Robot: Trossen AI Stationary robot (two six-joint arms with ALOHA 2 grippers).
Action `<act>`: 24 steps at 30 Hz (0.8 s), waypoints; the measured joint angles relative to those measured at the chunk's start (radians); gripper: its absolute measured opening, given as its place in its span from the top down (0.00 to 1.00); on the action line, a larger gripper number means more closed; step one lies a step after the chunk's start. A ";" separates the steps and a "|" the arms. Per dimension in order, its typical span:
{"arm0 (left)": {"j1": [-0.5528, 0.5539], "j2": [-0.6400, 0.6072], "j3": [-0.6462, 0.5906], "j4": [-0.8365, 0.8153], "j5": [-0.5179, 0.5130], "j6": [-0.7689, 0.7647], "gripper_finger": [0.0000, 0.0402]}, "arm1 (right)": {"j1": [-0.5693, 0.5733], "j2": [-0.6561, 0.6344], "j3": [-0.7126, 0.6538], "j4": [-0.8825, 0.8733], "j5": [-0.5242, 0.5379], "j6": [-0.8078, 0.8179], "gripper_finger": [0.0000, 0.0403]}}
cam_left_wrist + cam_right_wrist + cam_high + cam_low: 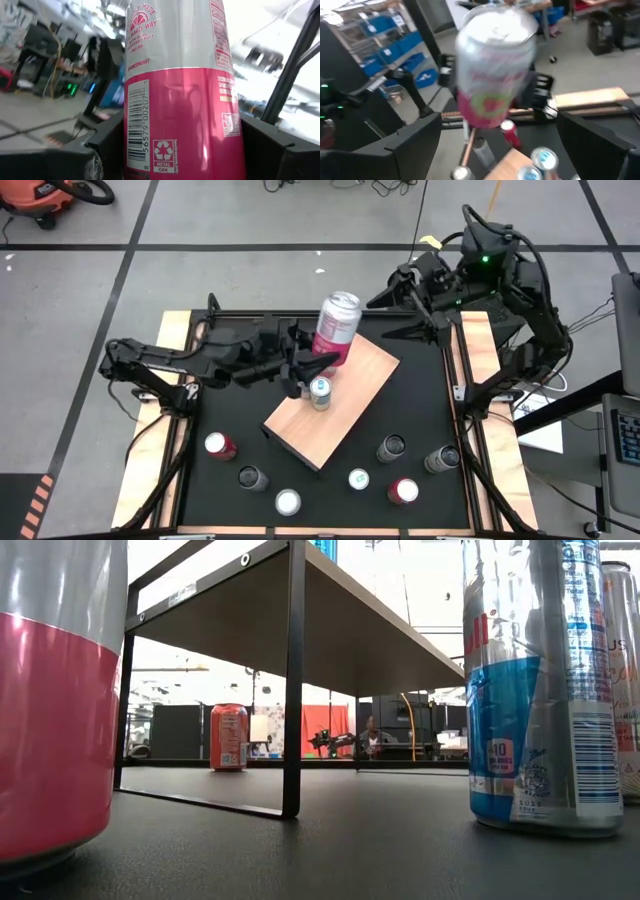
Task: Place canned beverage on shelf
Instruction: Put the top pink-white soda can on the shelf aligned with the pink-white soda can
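While the pink can (337,323) is held clamped in the left claw (318,362) above the shelf (340,410), near the small cans (320,392) standing there, those cans could be knocked over by a careless descent; the right claw (425,308) waits spread apart.

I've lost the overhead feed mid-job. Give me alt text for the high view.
The left hand holds a tall pink-and-silver can above the far end of the tan wooden shelf, which sits angled on the black table with two small cans already on it. The right hand hovers open nearby; seven more cans stand along the near side.
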 joint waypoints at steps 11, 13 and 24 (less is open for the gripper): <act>-0.003 0.011 0.000 0.093 0.078 0.000 0.27 | 0.063 0.016 0.000 0.206 0.094 0.134 0.08; -0.002 0.021 0.000 0.120 0.099 -0.001 0.27 | 0.063 0.021 0.000 0.229 0.119 0.151 0.08; -0.001 0.081 0.001 0.258 0.106 0.000 0.27 | 0.084 0.045 0.000 0.321 0.108 0.232 0.04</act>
